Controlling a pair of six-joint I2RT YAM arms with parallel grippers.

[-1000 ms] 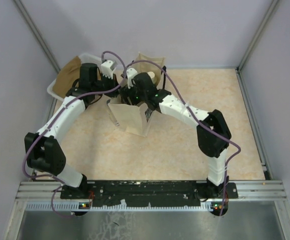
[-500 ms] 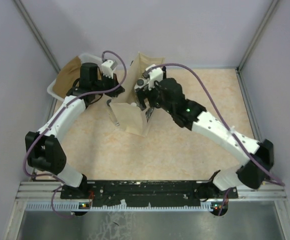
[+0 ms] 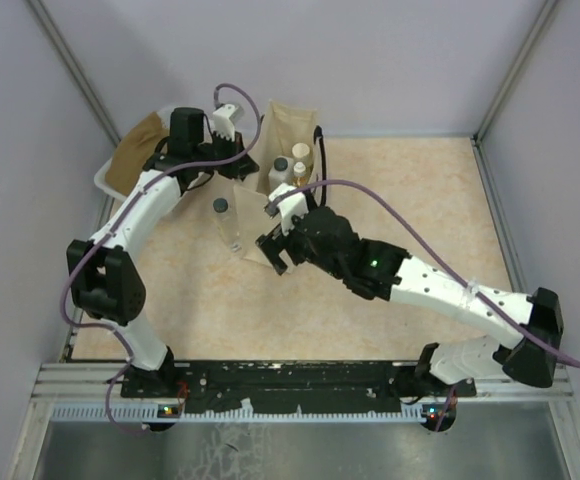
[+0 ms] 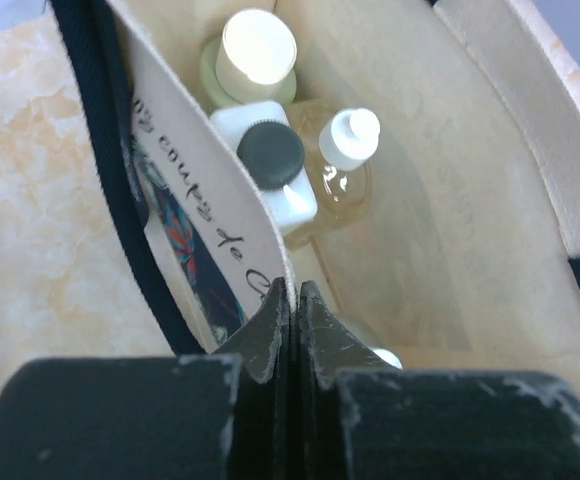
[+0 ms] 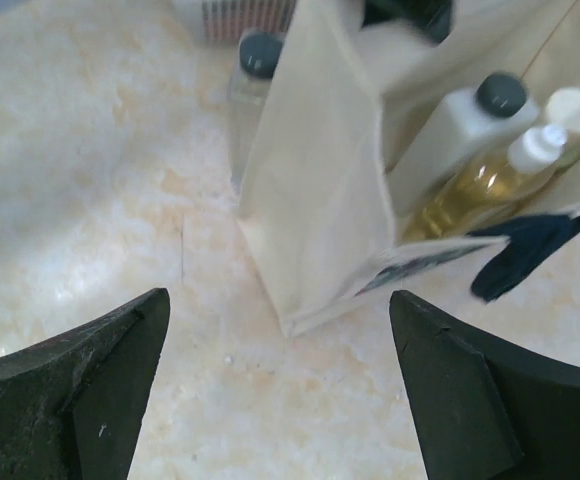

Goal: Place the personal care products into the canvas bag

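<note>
The canvas bag stands at the back of the table with its mouth open. My left gripper is shut on its printed rim. Inside stand the olive-green bottle with cream cap, the square whitish bottle with black cap and the amber bottle with white cap. A white cap peeks out behind my left fingers. The slim clear bottle with black cap stands on the table outside the bag, against its left wall. My right gripper is open and empty, over the table at the bag's near corner.
A white tub with brown cloth sits at the back left, close behind the left arm. The bag's black handle hangs outside its near right side. Grey walls enclose the marbled tabletop on three sides.
My right gripper has opened and pulled back from over the bag mouth toward the near side. The bottles inside now show from above. My left gripper stays shut on the rim.
</note>
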